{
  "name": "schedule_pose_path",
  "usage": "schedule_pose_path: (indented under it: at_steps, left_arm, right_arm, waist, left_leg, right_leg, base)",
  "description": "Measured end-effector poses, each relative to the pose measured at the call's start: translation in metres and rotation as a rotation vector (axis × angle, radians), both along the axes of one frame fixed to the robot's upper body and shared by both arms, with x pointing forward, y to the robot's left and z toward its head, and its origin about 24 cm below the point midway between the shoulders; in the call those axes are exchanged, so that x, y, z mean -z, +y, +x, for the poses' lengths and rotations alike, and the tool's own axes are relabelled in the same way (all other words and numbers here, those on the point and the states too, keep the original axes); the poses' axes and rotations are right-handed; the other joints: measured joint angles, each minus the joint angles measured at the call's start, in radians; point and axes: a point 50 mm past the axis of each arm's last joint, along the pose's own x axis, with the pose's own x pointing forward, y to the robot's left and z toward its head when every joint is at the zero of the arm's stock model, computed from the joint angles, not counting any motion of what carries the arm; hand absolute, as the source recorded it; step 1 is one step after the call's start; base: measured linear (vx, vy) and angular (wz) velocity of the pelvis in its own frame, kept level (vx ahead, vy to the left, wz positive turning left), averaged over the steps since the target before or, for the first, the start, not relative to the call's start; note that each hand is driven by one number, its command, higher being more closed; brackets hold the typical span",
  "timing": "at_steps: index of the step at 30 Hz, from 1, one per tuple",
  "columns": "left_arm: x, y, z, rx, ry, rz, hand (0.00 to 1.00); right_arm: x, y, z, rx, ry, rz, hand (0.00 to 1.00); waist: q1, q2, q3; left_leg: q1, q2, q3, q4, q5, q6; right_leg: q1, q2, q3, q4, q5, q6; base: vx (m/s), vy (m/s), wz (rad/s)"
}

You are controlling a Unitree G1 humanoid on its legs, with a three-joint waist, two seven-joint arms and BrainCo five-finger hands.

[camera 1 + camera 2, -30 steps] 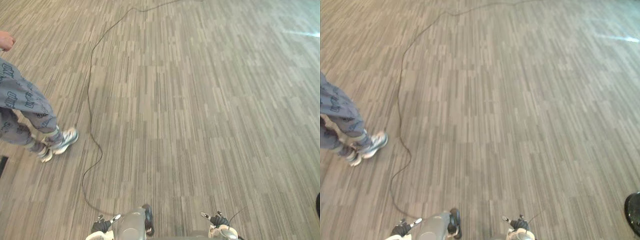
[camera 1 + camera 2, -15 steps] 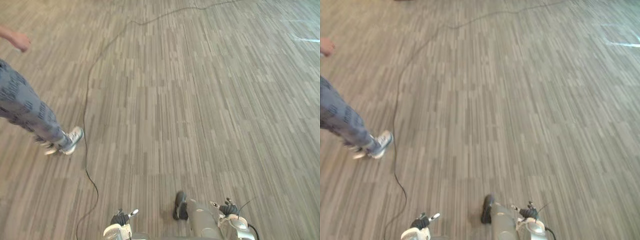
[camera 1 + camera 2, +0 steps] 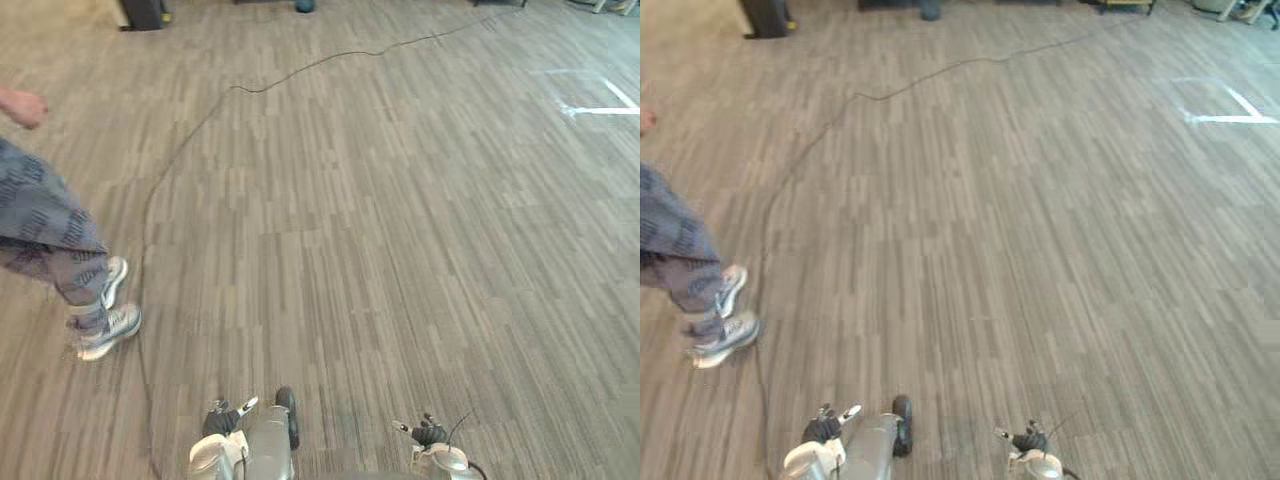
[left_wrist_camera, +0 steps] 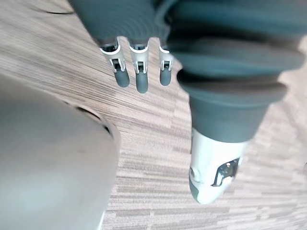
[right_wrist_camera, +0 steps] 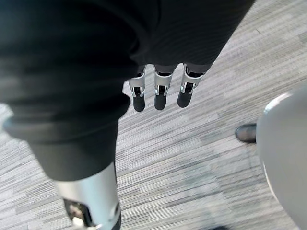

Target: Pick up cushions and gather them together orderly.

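downward, left hand (image 4: 137, 76) fingers straight, right hand (image 5: 160, 93) likewise, over striped floor (image 3: 400, 200)

Floor (image 3: 400, 250): covers the whole room as seen; short narrow strips in mixed grey and brown tones, all laid in the same direction.
Floor marking (image 3: 605, 108): white lines meeting at an angle, far right.
Light: a pale sheen on the floor around the marking; the near floor is duller and warmer.
Dark boxy object (image 3: 143, 12): stands on the floor at the far left edge; kind unclear.
Dark round object (image 3: 305, 5): far edge, near the middle; too small to identify.
Person (image 3: 50, 225): left side, patterned grey trousers, pale sneakers (image 3: 108, 333) on the floor.
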Motion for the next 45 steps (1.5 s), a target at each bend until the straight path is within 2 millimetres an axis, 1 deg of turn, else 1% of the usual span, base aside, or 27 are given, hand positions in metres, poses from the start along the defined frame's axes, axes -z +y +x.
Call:
schedule_pose_path:
  at_steps: [2,3,5,9,11,12,13,14,16,17,20,21,22,25,27,29,30,32,33,34,35,36,38,39,41,42,45]
  left_arm:
    - [0.003,-0.001,-0.001,0.009,0.033,-0.006,0.0]
    - [0.005,-0.002,-0.003,0.019,0.049,-0.007,0.0]
    - [0.006,-0.005,-0.004,0.037,0.061,-0.002,0.0]
    - [0.007,-0.012,-0.003,0.061,0.069,-0.01,0.0]
    - [0.009,-0.017,-0.004,0.085,0.082,-0.016,0.0]
    - [0.01,-0.017,-0.006,0.113,0.102,-0.005,0.0]
    - [0.012,-0.015,-0.009,0.127,0.12,0.003,0.0]
    - [0.012,-0.016,-0.009,0.133,0.124,0.003,0.0]
    - [0.015,-0.026,-0.01,0.138,0.136,-0.02,0.0]
    - [0.015,-0.031,-0.009,0.15,0.135,-0.027,0.0]
    - [0.012,-0.03,-0.006,0.115,0.108,-0.028,0.0]
    - [0.009,-0.024,-0.001,0.1,0.081,-0.016,0.0]
    - [0.008,-0.023,0.0,0.095,0.077,-0.013,0.0]
    - [0.003,-0.013,0.002,0.031,0.021,-0.006,0.0]
    - [0.001,-0.013,0.003,-0.004,-0.006,-0.021,0.0]
    - [0.001,-0.015,0.002,-0.028,-0.013,-0.031,0.0]
    - [0.002,-0.015,0.002,-0.031,-0.01,-0.027,0.0]
    - [0.001,-0.015,0.002,-0.034,-0.012,-0.029,0.0]
    - [0.001,-0.015,0.003,-0.032,-0.016,-0.03,0.0]
    - [0.001,-0.006,0.001,-0.022,-0.006,-0.005,0.0]
    - [0.001,-0.004,0.0,-0.022,-0.002,-0.002,0.0]
    - [0.0,0.0,0.001,-0.023,-0.004,0.008,0.0]
    - [0.003,0.002,-0.003,-0.011,0.03,0.015,0.0]
    - [0.003,0.002,-0.003,-0.007,0.035,0.016,0.0]
    - [0.008,-0.002,-0.01,0.013,0.072,0.006,0.0]
    - [0.008,-0.003,-0.012,0.018,0.08,0.007,0.0]
    - [0.01,-0.005,-0.013,0.067,0.101,0.017,0.0]
  right_arm:
    - [-0.004,0.0,0.007,-0.007,-0.041,0.001,0.0]
    - [-0.006,-0.003,0.011,-0.008,-0.064,-0.007,0.0]
    - [-0.008,-0.006,0.013,-0.008,-0.083,-0.017,0.0]
    - [-0.011,-0.017,0.017,-0.014,-0.099,-0.044,0.0]
    - [-0.013,-0.022,0.02,-0.018,-0.101,-0.057,0.0]
    - [-0.013,-0.024,0.022,-0.019,-0.102,-0.061,0.0]
    - [-0.013,-0.025,0.022,-0.014,-0.103,-0.061,0.0]
    - [-0.014,-0.027,0.022,-0.009,-0.105,-0.063,0.0]
    - [-0.017,-0.035,0.027,0.011,-0.123,-0.076,0.0]
    - [-0.019,-0.04,0.028,0.039,-0.135,-0.08,0.0]
    - [-0.018,-0.036,0.028,0.022,-0.125,-0.076,0.0]
    - [-0.016,-0.034,0.026,0.011,-0.111,-0.079,0.0]
    - [-0.016,-0.034,0.025,0.011,-0.107,-0.078,0.0]
    - [-0.012,-0.028,0.017,0.03,-0.083,-0.06,0.0]
    - [-0.011,-0.028,0.014,0.035,-0.073,-0.059,0.0]
    - [-0.009,-0.027,0.012,0.036,-0.061,-0.055,0.0]
    - [-0.006,-0.027,0.006,0.038,-0.037,-0.054,0.0]
    - [-0.004,-0.029,0.002,0.039,-0.02,-0.058,0.0]
    - [0.0,-0.025,-0.007,0.041,0.014,-0.043,0.0]
    - [0.001,-0.016,-0.007,0.042,0.015,-0.021,0.0]
    - [0.002,-0.015,-0.007,0.042,0.014,-0.015,0.0]
    - [0.002,-0.011,-0.007,0.045,0.01,-0.002,0.0]
    - [0.001,-0.011,-0.004,0.036,-0.004,-0.002,0.0]
    - [0.0,-0.012,-0.003,0.032,-0.007,-0.004,0.0]
    - [-0.003,-0.016,0.004,-0.018,-0.031,-0.03,0.0]
    - [-0.005,-0.016,0.006,-0.03,-0.044,-0.034,0.0]
    - [-0.01,-0.019,0.018,-0.033,-0.088,-0.045,0.0]
  waist:
    - [-0.006,0.01,0.006]
    - [-0.014,0.022,0.014]
    - [-0.026,0.03,0.016]
    - [-0.046,0.049,0.021]
    - [-0.061,0.067,0.026]
    - [-0.073,0.066,0.028]
    - [-0.085,0.059,0.032]
    - [-0.09,0.065,0.036]
    - [-0.085,0.107,0.037]
    - [-0.098,0.129,0.046]
    - [-0.087,0.16,0.069]
    - [-0.08,0.16,0.083]
    - [-0.08,0.153,0.087]
    - [-0.062,0.116,0.1]
    - [-0.045,0.113,0.092]
    - [-0.041,0.112,0.092]
    - [-0.038,0.11,0.09]
    - [-0.029,0.113,0.087]
    - [-0.01,0.094,0.07]
    - [-0.013,0.051,0.038]
    - [-0.015,0.041,0.033]
    - [-0.016,0.016,0.032]
    - [-0.027,0.008,0.036]
    - [-0.03,0.011,0.038]
    - [-0.032,0.032,0.037]
    - [-0.034,0.035,0.038]
    - [-0.071,0.044,0.041]
  left_leg:
    - [0.101,-0.001,0.029,-0.008,-0.077,0.007]
    - [0.185,-0.002,0.051,-0.036,-0.112,0.006]
    - [0.29,0.001,0.079,-0.089,-0.138,-0.005]
    - [0.467,0.028,0.17,-0.219,-0.15,-0.031]
    - [0.524,0.042,0.192,-0.286,-0.14,-0.065]
    - [0.559,0.039,0.2,-0.325,-0.133,-0.079]
    - [0.604,0.03,0.192,-0.344,-0.132,-0.08]
    - [0.619,0.033,0.185,-0.349,-0.129,-0.086]
    - [0.639,0.073,0.157,-0.322,-0.078,-0.149]
    - [0.623,0.106,0.112,-0.206,-0.052,-0.182]
    - [0.342,0.229,-0.043,0.486,0.082,-0.18]
    - [0.239,0.236,-0.078,0.668,0.022,-0.187]
    - [0.216,0.234,-0.08,0.686,0.01,-0.186]
    - [0.061,0.212,-0.047,0.596,-0.053,-0.133]
    - [-0.004,0.168,-0.032,0.333,-0.078,-0.103]
    - [-0.025,0.115,-0.065,0.096,-0.057,-0.115]
    - [-0.028,0.068,-0.103,-0.168,0.03,-0.13]
    - [-0.036,0.061,-0.119,-0.237,0.094,-0.121]
    - [-0.026,0.043,-0.127,-0.207,0.204,-0.107]
    - [-0.032,0.012,-0.11,-0.167,0.168,-0.067]
    - [-0.029,0.007,-0.102,-0.156,0.152,-0.055]
    - [-0.009,-0.005,-0.065,-0.097,0.087,-0.029]
    - [0.088,-0.024,-0.034,-0.047,-0.019,-0.007]
    - [0.106,-0.024,-0.027,-0.047,-0.031,-0.004]
    - [0.253,-0.018,0.008,-0.092,-0.094,0.0]
    - [0.329,-0.014,0.028,-0.149,-0.099,-0.002]
    - [0.447,0.0,0.039,-0.26,-0.102,-0.008]
  right_leg:
    - [-0.162,-0.011,0.023,0.394,0.046,0.065]
    - [-0.25,-0.01,-0.003,0.575,0.021,0.061]
    - [-0.334,-0.008,-0.085,0.638,-0.018,0.035]
    - [-0.463,0.001,-0.313,0.365,-0.076,-0.041]
    - [-0.505,0.034,-0.377,0.15,-0.011,-0.057]
    - [-0.521,0.057,-0.409,-0.016,0.085,-0.071]
    - [-0.519,0.075,-0.405,-0.107,0.225,-0.125]
    - [-0.509,0.082,-0.401,-0.108,0.275,-0.17]
    - [-0.518,0.11,-0.399,-0.007,0.182,-0.191]
    - [-0.503,0.128,-0.406,0.042,0.117,-0.2]
    - [-0.365,0.235,-0.336,-0.022,0.047,-0.21]
    - [-0.286,0.262,-0.296,-0.054,0.028,-0.225]
    - [-0.265,0.265,-0.288,-0.062,0.022,-0.229]
    - [-0.101,0.283,-0.188,-0.166,-0.005,-0.214]
    - [-0.019,0.281,-0.097,-0.225,-0.018,-0.185]
    - [0.044,0.266,-0.041,-0.268,-0.031,-0.164]
    - [0.101,0.245,0.01,-0.315,-0.053,-0.129]
    - [0.138,0.235,0.046,-0.331,-0.074,-0.106]
    - [0.155,0.206,0.091,-0.322,-0.09,-0.091]
    - [0.096,0.163,0.121,-0.204,-0.094,-0.08]
    - [0.073,0.155,0.125,-0.154,-0.097,-0.062]
    - [-0.012,0.133,0.135,0.074,-0.082,-0.003]
    - [-0.151,0.09,0.107,0.456,0.005,0.122]
    - [-0.166,0.082,0.092,0.497,0.004,0.121]
    - [-0.268,0.03,-0.041,0.599,-0.04,0.042]
    - [-0.321,0.024,-0.11,0.555,-0.067,-0.001]
    - [-0.449,0.065,-0.205,0.29,-0.07,-0.019]
  base:
    - [0.59,0.234,-0.58]
    - [0.46,0.152,-0.6]
    - [0.31,0.06,-0.43]
    - [0.54,0.012,-0.42]
    - [0.43,-0.044,-0.26]
    - [0.55,-0.125,-0.25]
    - [0.69,-0.168,-0.2]
    - [0.59,-0.162,-0.34]
    - [0.5,-0.197,-0.36]
    - [0.66,-0.342,-0.33]
    - [0.55,-0.203,-0.75]
    - [0.5,-0.077,-1.04]
    - [0.6,-0.078,-0.98]
    - [0.43,-0.034,-0.77]
    - [0.44,0.065,-1.04]
    - [0.63,0.205,-1.07]
    - [0.7,0.291,-0.84]
    - [0.52,0.286,-0.89]
    - [0.74,0.441,-1.09]
    - [0.75,0.437,-0.9]
    - [0.75,0.408,-0.61]
    - [0.5,0.262,-0.42]
    - [0.59,0.291,-0.4]
    - [0.66,0.292,-0.37]
    - [0.55,0.186,-0.42]
    - [0.36,0.082,-0.31]
    - [0.48,0.017,-0.09]
